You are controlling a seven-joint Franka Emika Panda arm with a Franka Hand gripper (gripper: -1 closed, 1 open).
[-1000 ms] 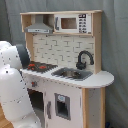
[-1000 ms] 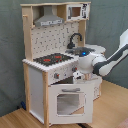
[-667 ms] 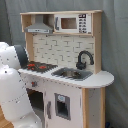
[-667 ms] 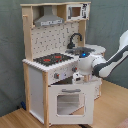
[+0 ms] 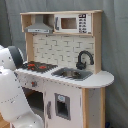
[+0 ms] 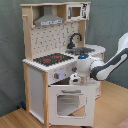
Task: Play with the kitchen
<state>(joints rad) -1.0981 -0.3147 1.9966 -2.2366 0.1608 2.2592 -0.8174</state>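
The kitchen is a tall white and light-wood toy with a black-red hob, black faucet, sink, grey hood and windowed oven door. In the second exterior view my gripper hangs in front of the knob panel, its fingers reaching down behind the oven door's top edge. I cannot tell whether it touches the door. In the first exterior view the white arm covers the kitchen's lower left front and hides the gripper.
A grey curtain hangs behind the kitchen. The floor is light wood. In the second exterior view the arm reaches in from the second exterior view's right, past the counter's rounded end. A microwave sits in the top shelf.
The gripper has sunk slightly behind the oven door's top edge. The oven door has swung slightly further open.
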